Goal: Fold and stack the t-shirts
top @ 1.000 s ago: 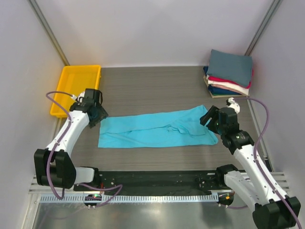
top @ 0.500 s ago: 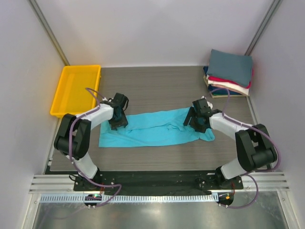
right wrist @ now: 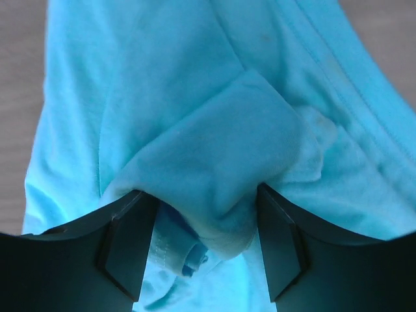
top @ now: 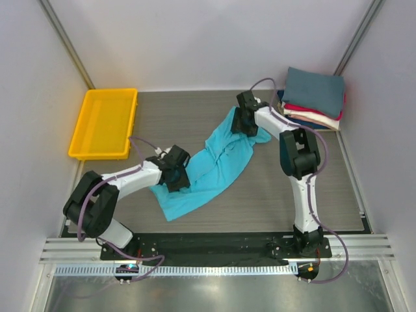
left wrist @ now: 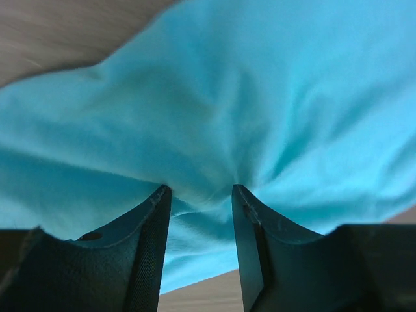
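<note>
The left end effector [left wrist: 198,218] is pinching a puckered gather of the bright turquoise soft cloth t-shirt [top: 218,156], its dark fingers [left wrist: 151,250] standing narrow on the fabric. The right end effector [right wrist: 203,224] is clamping a thick rolled fold of the same shirt, and the cloth is filling the wider gap between its jaws and touching both.

In the overhead view the left one is working just lower left of the frame's centre, at the shirt's lower end. The right one is reaching to the upper middle, at the shirt's upper end.

The shirt is lying crumpled and slanted on the grey wood-grain bench [top: 188,110], running from lower left up to the right.

A stack of folded t-shirts [top: 315,88], slate-grey on top over red, cream and navy, is sitting in the upper right corner, near the right end effector. A yellow rectangular plastic tray [top: 110,91] is resting at the upper left, well apart from the shirt.
</note>
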